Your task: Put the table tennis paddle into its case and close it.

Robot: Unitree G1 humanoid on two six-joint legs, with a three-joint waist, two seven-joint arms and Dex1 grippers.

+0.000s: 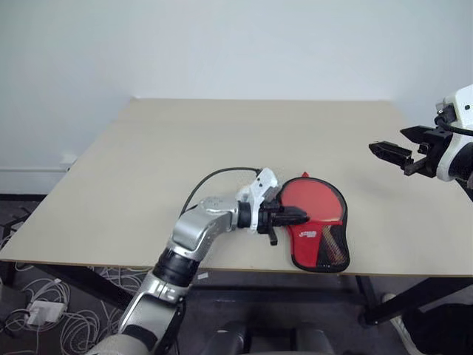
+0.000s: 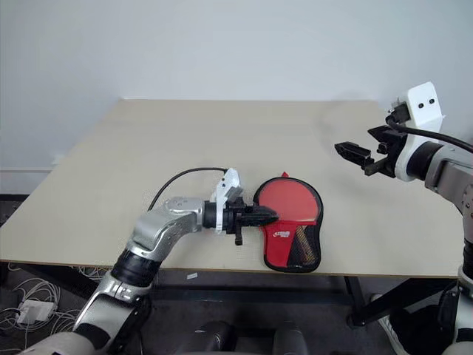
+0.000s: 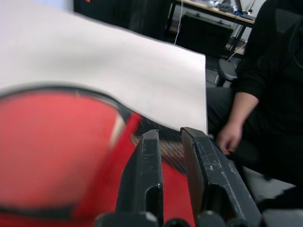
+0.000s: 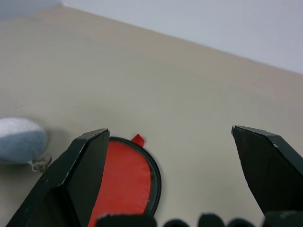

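Observation:
The case (image 1: pixel 316 222) lies flat near the table's front edge. It is a red paddle-shaped pouch with black edging and a mesh panel at its narrow end. The table tennis paddle is hidden; I cannot tell it apart from the red case. My left gripper (image 1: pixel 299 216) reaches in from the left, level, with its tips over the case's left edge. In the left wrist view its fingers (image 3: pixel 147 156) stand almost together, and I see nothing gripped between them. My right gripper (image 1: pixel 386 140) hangs wide open above the table's right side, well clear of the case (image 4: pixel 125 184).
The beige table (image 1: pixel 222 140) stretches bare behind the case. A person in dark clothes sits past the table's edge, one hand (image 3: pixel 229 137) resting low. Cables (image 1: pixel 44 314) lie on the floor at the left.

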